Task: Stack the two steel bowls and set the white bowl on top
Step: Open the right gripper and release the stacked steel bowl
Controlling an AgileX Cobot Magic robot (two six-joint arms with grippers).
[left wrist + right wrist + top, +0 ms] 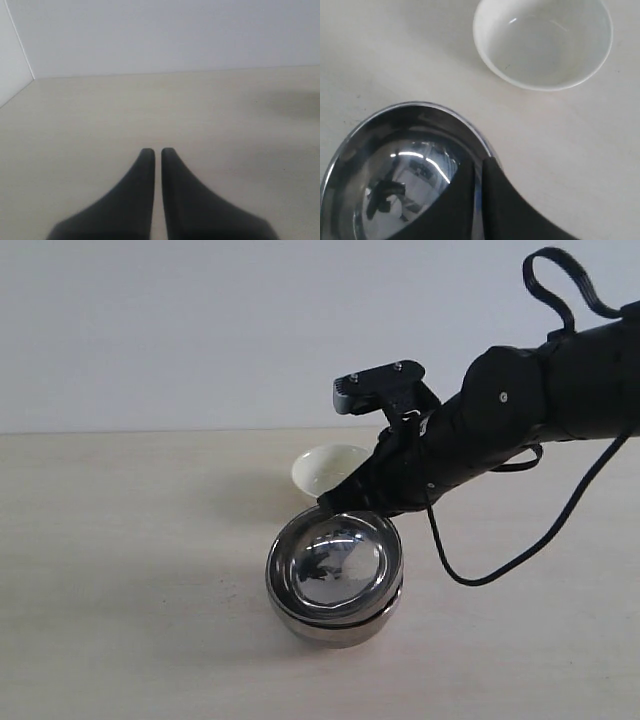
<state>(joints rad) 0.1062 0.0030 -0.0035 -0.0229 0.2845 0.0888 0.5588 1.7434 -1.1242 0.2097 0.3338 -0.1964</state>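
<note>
Pale tabletop (120, 640) is carrying everything. Right arm (520, 410) is slanting down from the right, with the right gripper (479, 172) pinching the rim of the upper steel bowl (333, 560), which is nesting in the lower steel bowl (335, 632). White bowl (328, 468) is sitting just behind, apart. Only its own wrist view is showing the left gripper (157, 152), closed on nothing.
</note>
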